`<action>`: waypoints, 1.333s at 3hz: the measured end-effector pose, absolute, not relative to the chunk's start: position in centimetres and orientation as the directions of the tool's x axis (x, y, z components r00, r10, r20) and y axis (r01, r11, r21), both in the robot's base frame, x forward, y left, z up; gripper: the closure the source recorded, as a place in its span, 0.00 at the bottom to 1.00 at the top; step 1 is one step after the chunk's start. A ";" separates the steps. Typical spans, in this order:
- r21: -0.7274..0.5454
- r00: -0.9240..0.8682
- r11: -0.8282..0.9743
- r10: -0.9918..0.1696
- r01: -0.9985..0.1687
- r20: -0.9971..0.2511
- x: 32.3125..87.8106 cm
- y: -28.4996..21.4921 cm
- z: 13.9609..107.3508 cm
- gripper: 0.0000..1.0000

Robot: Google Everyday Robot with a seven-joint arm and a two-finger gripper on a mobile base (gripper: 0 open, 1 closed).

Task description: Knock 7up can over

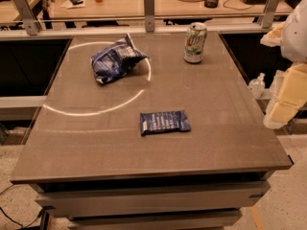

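The 7up can (195, 42) stands upright near the far right corner of the grey table (144, 152). It is silver-white with green and red marks and a shiny top. My gripper (282, 104) shows as cream and white parts at the right edge of the view. It is off the table's right side, nearer the camera than the can and well apart from it. Nothing touches the can.
A crumpled dark blue snack bag (115, 60) lies at the far left of the table. A flat dark blue snack bag (164, 122) lies near the middle. A railing with metal posts (149, 4) runs behind the table. A small bottle (257, 85) sits beyond the right side.
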State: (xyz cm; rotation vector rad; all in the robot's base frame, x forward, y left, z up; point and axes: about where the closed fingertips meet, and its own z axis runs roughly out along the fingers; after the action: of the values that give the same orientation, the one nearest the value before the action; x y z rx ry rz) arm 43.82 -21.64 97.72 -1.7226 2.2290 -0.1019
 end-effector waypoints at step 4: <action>-0.303 -0.224 0.425 -0.823 -0.853 -0.522 53.3 -25.4 97.3 0.00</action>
State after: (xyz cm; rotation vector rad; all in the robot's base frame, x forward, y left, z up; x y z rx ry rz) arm 53.28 -25.38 97.28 -1.4101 2.0581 0.0619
